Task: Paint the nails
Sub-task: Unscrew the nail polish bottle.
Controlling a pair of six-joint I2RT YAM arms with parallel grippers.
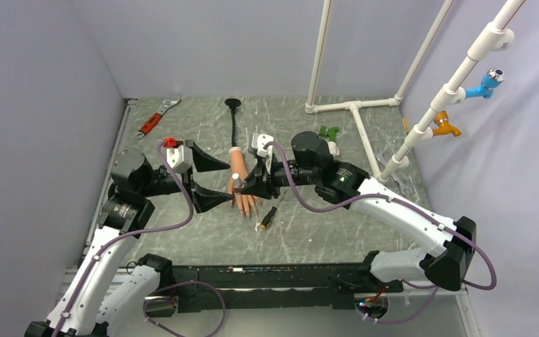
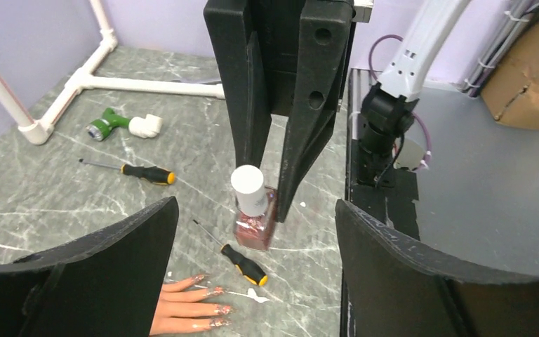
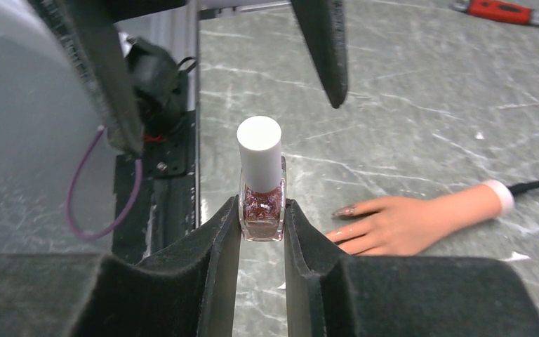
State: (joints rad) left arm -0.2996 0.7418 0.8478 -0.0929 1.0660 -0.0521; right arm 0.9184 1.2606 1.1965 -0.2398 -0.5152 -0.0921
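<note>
Your right gripper (image 3: pixel 262 210) is clamped on the polish bottle (image 3: pixel 260 151), white cap up. Your left gripper (image 2: pixel 256 205) gapes wide, holding nothing, facing that bottle. Nails (image 2: pixel 217 309) tip the mannequin hand (image 3: pixel 400 223), lying on the table (image 3: pixel 428 105) near the bottle.

The top camera sits above and behind my bases, looking down and forward over the whole worktop (image 1: pixel 309 232) from well back. My left wrist camera looks out between the fingers of my left hand (image 2: pixel 256 207), well above the worktop, facing my right hand (image 2: pixel 270 193) head-on. My right wrist camera looks along its own fingers, very near the bottle (image 3: pixel 261 203), facing back at my left hand. Both wrist views share that bottle and the mannequin hand (image 3: pixel 407 225); the top view shows them small, mid-frame.
</note>
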